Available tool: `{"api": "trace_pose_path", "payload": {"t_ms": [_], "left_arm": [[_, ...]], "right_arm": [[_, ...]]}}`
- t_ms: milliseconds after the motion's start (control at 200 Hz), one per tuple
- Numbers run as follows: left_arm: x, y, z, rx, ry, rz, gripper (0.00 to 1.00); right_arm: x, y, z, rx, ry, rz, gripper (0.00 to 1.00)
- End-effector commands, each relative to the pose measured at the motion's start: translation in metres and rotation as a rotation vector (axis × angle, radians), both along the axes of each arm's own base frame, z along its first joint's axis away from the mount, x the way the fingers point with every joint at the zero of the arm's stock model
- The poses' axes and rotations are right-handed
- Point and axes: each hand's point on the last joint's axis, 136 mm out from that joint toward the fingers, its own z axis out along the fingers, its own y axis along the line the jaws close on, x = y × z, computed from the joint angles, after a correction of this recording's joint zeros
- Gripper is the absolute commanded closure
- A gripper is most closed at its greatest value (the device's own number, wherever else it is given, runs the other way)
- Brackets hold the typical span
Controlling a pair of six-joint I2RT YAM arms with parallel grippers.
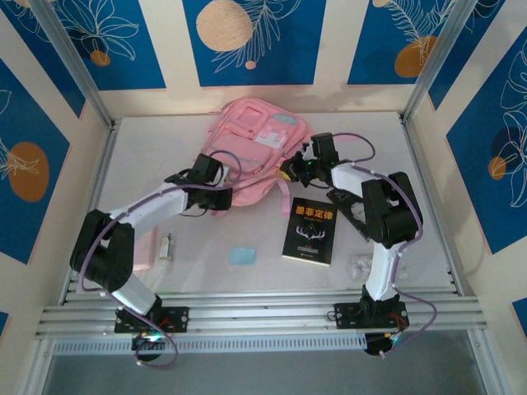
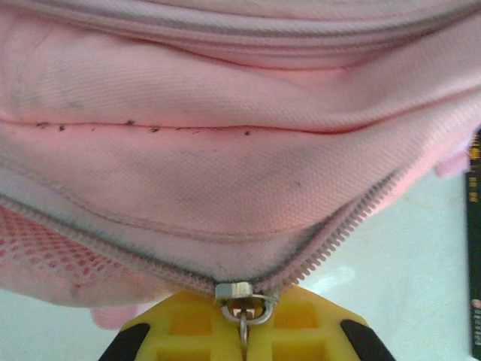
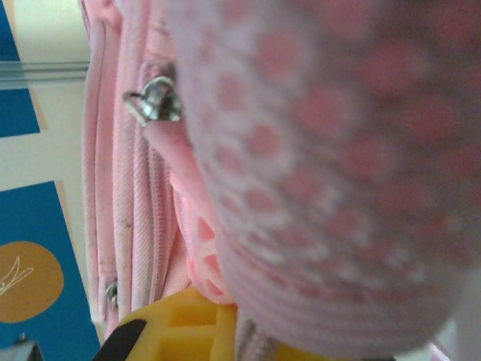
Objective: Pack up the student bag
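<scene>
Between left jaws, a metal zipper pull [image 2: 244, 304] joins woven student bag [image 2: 225, 173].

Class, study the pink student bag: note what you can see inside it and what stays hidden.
Nothing inside shows. The student bag presents only outer pink fabric, and its zip pull sits in the shut left pincer. Any contents are covered by the fabric.
</scene>
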Motion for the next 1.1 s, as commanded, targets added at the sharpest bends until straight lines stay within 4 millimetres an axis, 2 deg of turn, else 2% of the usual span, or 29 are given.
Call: {"api": "trace_pose_path", "payload": {"t_ms": [0,40,65,175,345,470,620,750,845,890,935,1085,1095], "left_arm": [[-0.028,-0.024,0.004,-0.078,0.080,-0.001,1.00],[-0.027,-0.037,0.009,-0.116,0.071,-0.008,1.00],[-0.024,-0.042,0.012,-0.130,0.062,-0.006,1.00],[-0.010,-0.059,0.021,-0.164,0.026,-0.002,1.00],[0.004,-0.079,0.034,-0.208,0.010,-0.015,1.00],[0.003,-0.087,0.038,-0.225,0.012,-0.027,1.00],[-0.005,-0.092,0.039,-0.224,0.019,-0.034,1.00],[-0.010,-0.099,0.041,-0.230,0.018,-0.039,1.00],[-0.012,-0.101,0.041,-0.227,0.017,-0.043,1.00],[-0.013,-0.099,0.040,-0.222,0.018,-0.038,1.00],[-0.014,-0.097,0.037,-0.209,0.022,-0.034,1.00],[-0.018,-0.080,0.026,-0.126,0.022,-0.019,1.00],[-0.018,-0.079,0.025,-0.119,0.021,-0.019,1.00]], "right_arm": [[0.046,-0.043,0.028,-0.074,-0.147,-0.134,0.64],[0.041,-0.045,0.034,-0.077,-0.154,-0.146,0.47],[0.037,-0.046,0.035,-0.077,-0.151,-0.150,0.41],[0.010,-0.048,0.041,-0.062,-0.127,-0.148,0.28],[-0.044,-0.046,0.036,-0.047,-0.070,-0.129,0.24],[-0.077,-0.028,0.033,-0.022,-0.046,-0.087,0.18],[-0.097,0.008,0.032,0.027,-0.014,-0.013,0.19],[-0.097,0.025,0.012,0.026,0.030,-0.021,0.21],[-0.087,0.028,-0.005,0.038,0.047,-0.056,0.28],[-0.082,0.028,-0.009,0.040,0.044,-0.074,0.37],[-0.077,0.026,-0.014,0.034,0.044,-0.092,0.49],[-0.070,0.016,-0.017,0.005,0.019,-0.124,0.99],[-0.070,0.015,-0.018,0.001,0.019,-0.128,1.00]]}}
